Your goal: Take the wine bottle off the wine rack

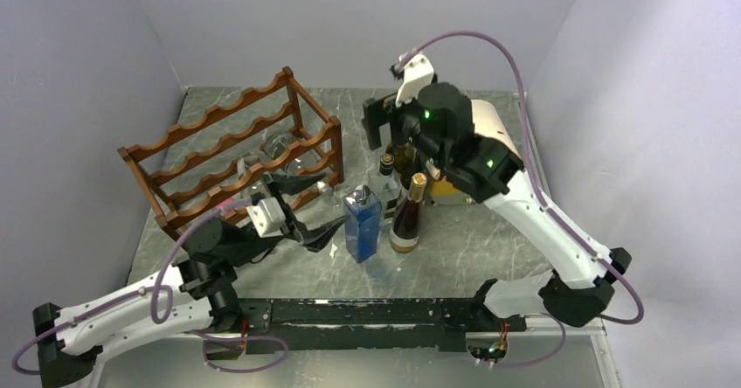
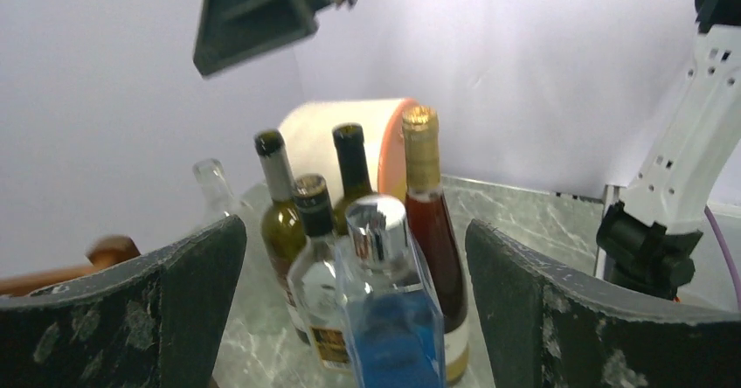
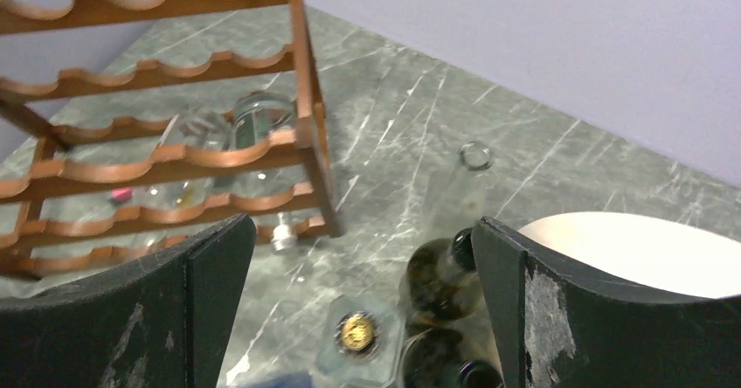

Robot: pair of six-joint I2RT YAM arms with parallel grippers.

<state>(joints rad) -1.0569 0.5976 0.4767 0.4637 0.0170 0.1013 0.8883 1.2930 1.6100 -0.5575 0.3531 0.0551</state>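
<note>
The wine rack [image 1: 229, 107] is found on the left half of the grey marbled table [image 1: 489, 239], set at an angle with its near right end closest to the bottle group. Clear glass bottles [image 3: 253, 117] are seen lying on its middle tiers, and a small silver-capped neck [image 3: 281, 232] is noted protruding at the bottom rail. The left gripper [image 1: 334, 201] is held well above the table between that end of the rack and a blue square bottle [image 1: 363, 224]; its jaws are spread wide and nothing is pinched. The blue bottle is seen upright just ahead of the gap. Beside it stand a red wine bottle with gold foil [image 1: 407, 222], a clear bottle with a dark cap [image 2: 319, 283], two green bottles [image 2: 280, 222] and an uncapped clear bottle [image 3: 467, 187], all upright and closely grouped. A cream-and-orange drum box [image 1: 491, 126] is placed to the right of them. The right gripper [image 3: 363, 235] is held above this group, pointed nearly level, its jaws fully spread and empty. Which bottle is the task's cannot be told.
</note>
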